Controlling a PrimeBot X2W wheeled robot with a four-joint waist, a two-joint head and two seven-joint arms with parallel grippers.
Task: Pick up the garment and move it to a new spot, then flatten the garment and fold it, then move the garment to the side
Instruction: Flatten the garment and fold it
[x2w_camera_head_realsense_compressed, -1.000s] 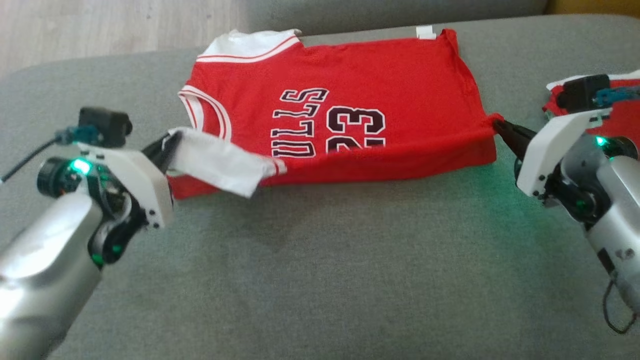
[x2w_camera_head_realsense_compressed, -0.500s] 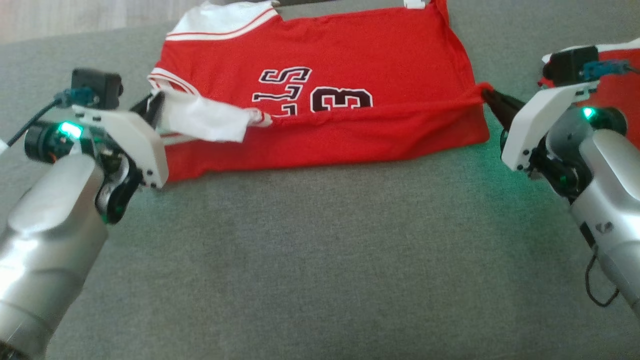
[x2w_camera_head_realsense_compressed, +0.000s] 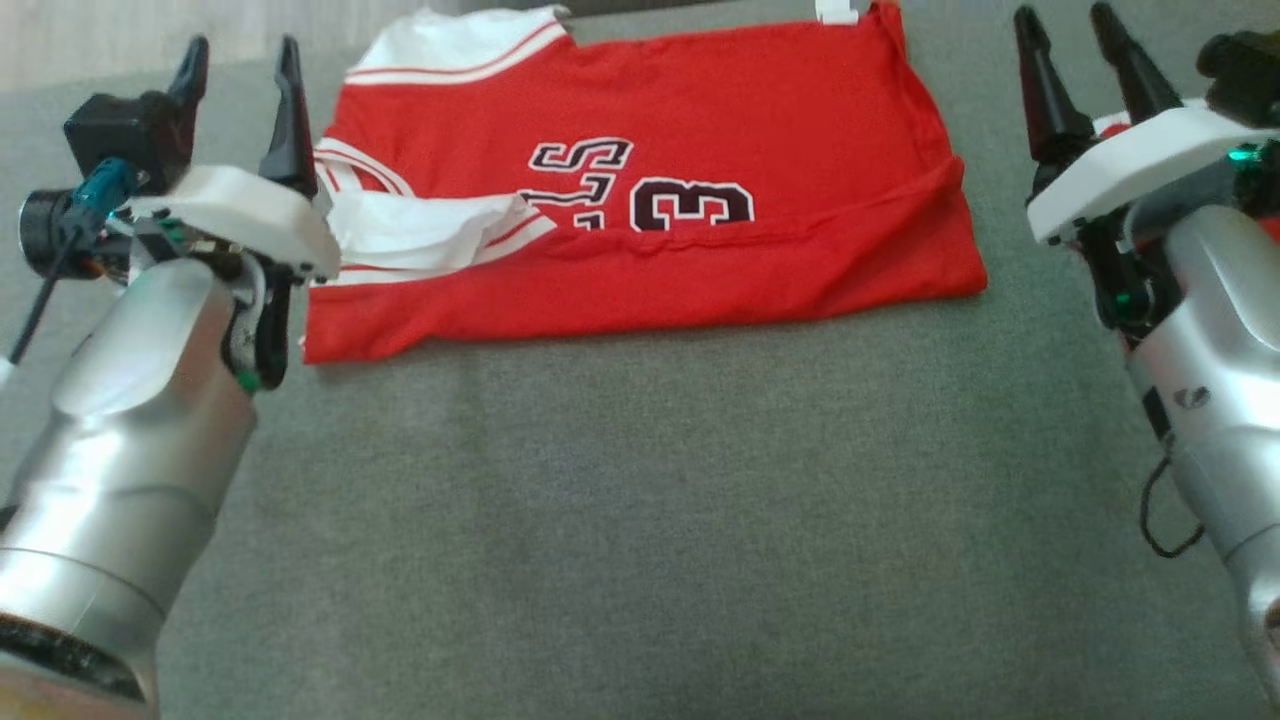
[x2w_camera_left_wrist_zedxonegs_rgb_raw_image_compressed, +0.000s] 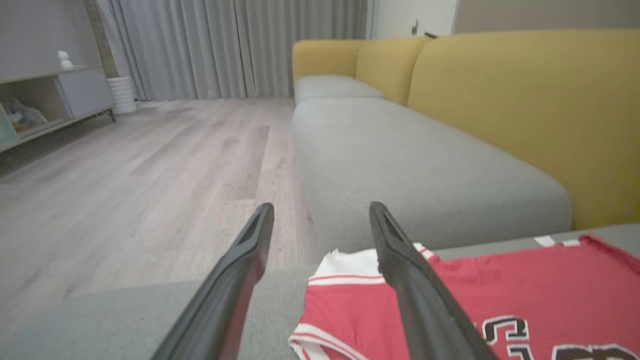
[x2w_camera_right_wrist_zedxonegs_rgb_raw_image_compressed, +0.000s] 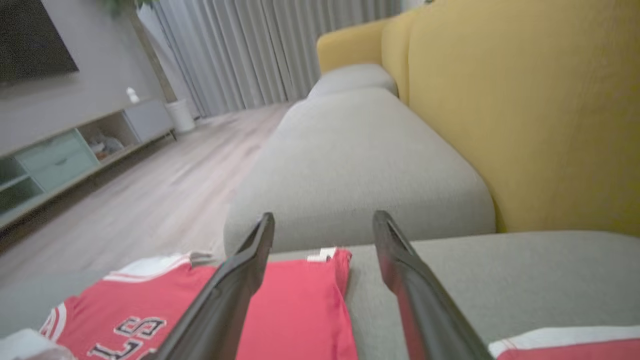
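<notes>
Between left hand (x2w_camera_head_realsense_compressed: 244, 48) and right hand (x2w_camera_head_realsense_compressed: 1062, 16): garment (x2w_camera_head_realsense_compressed: 700, 110) | both spread wide, off it

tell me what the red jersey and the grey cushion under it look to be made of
The red jersey looks like a soft knit cloth with a matte finish: it lies limp and creases along its fold. Its dark lettering seems printed or sewn on. The grey cushion under it looks like matte woven upholstery, with a fine speckled grain.

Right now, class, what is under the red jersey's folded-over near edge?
Under the folded-over edge lies the rest of the red jersey, on the grey cushion. The lower halves of its number and lettering are covered.
</notes>
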